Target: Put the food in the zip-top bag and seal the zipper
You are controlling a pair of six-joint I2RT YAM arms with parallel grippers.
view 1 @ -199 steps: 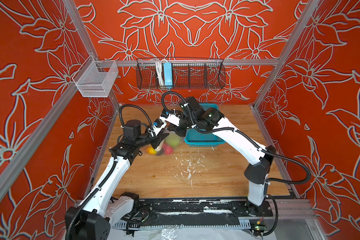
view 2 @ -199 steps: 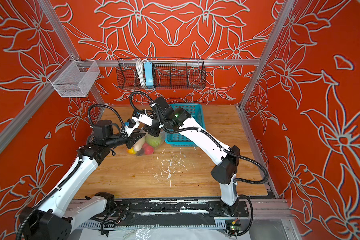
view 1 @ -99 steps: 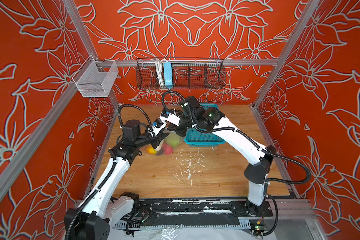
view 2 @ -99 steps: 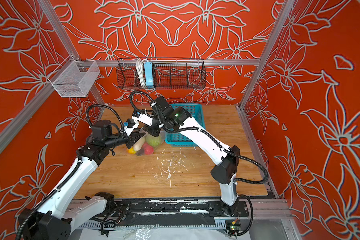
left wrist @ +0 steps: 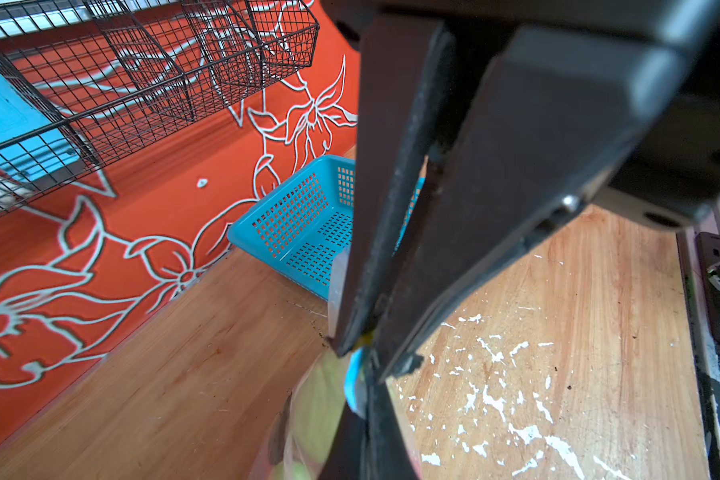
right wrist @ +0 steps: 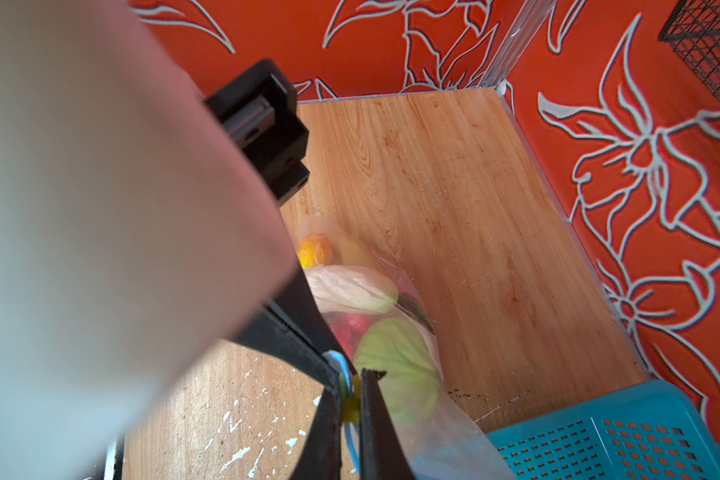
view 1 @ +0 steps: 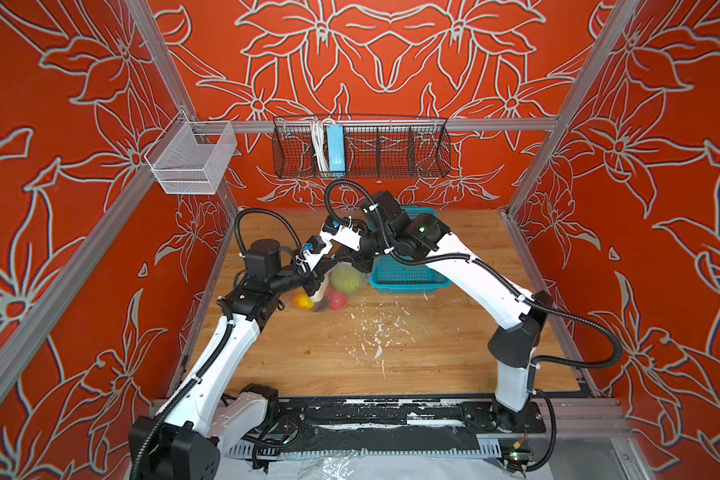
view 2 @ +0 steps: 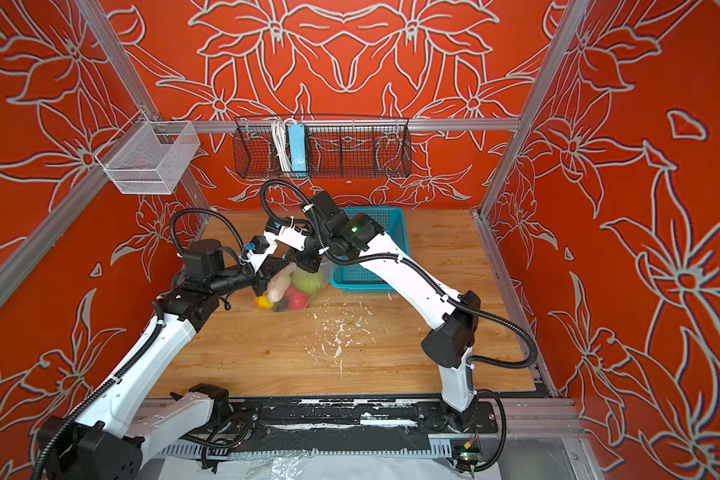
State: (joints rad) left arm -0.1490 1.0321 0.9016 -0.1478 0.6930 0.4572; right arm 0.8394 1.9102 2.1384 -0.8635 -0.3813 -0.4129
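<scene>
Right gripper [right wrist: 351, 384] clamps the yellow tab [right wrist: 348, 403] of the zipper [left wrist: 352, 386] while the left gripper [left wrist: 366, 357] pinches the blue strip just beside it, jaw tips nearly touching. The zip-top bag [right wrist: 441, 419], holding cabbage [right wrist: 400, 370] and other food [right wrist: 314, 249], sags below them toward the wooden table [view 1: 350, 353], beside the teal basket [view 1: 408, 274].
</scene>
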